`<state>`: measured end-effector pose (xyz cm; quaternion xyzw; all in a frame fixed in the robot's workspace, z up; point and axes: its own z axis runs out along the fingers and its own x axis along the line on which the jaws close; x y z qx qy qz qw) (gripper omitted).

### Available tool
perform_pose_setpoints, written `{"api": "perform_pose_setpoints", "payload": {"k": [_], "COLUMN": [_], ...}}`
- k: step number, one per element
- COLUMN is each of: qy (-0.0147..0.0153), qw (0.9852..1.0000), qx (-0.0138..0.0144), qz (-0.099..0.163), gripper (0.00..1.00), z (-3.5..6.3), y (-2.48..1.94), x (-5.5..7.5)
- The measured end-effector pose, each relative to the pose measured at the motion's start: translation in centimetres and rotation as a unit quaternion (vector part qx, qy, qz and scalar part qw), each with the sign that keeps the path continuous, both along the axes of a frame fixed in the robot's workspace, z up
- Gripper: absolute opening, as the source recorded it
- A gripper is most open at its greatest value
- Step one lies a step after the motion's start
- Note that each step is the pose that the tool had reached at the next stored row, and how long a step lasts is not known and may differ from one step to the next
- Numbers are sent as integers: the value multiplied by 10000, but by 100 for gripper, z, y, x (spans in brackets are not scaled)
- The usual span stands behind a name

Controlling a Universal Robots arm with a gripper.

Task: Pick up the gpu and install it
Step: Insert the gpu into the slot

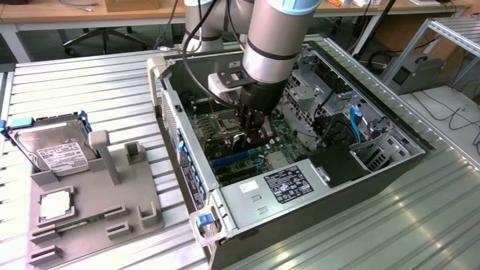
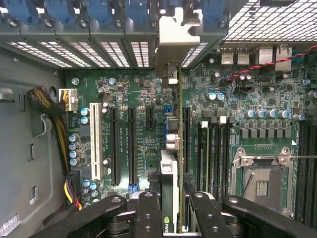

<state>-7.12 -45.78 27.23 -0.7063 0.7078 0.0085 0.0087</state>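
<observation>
Ribbed metal worktop [image 1: 90,95] fills the foreground. On it, at the exterior view's left, a grey holder [image 1: 143,216] carries a hard drive [image 1: 53,149] standing in a slot and a processor chip [image 1: 56,203] lying flat. Just beside the holder lies an open computer case [image 1: 315,219] with its power supply [image 1: 289,183] at the near end. Beyond that, the motherboard [image 2: 138,99] lies flat on the case floor.

The arm reaches down into the case. Its pincer [image 2: 174,198] is narrowed onto the gpu [image 2: 169,173], one finger pressed against each face. The card stands on edge over the long slots, between the white slot [image 2: 94,141] and the processor socket [image 2: 262,181]. Its silver bracket [image 2: 176,39] meets the rear wall among the blue latches. Whether the card sits in a slot I cannot tell.

Desks and an aluminium frame [image 1: 450,34] stand farthest back.
</observation>
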Motion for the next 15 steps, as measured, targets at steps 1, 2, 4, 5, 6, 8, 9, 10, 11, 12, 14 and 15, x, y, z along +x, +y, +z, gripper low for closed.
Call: {"api": "perform_pose_setpoints", "payload": {"k": [1,2,4,5,6,8,9,10,11,12,14,15], "qy": [0,0,0,0,0,0,0,0,0,0,0,0], "qw": [10000,10000,10000,10000,10000,10000,10000,10000,10000,10000,10000,10000], "qx": [0,0,0,0,0,0,0,0,0,0,0,0], "qz": [0,0,0,1,1,0,0,1,1,1,1,0], "gripper": [27,27,27,27,27,27,27,27,27,27,27,27], "z": [0,0,0,0,0,0,0,0,0,0,0,-1], "y": [-2,-5,-8,-9,-10,-11,-11,-11,-11,-11,-11,-11], "x": [-1,-1,-2,-3,-4,-15,-27,-31,-36,-39,-50,-56]}}
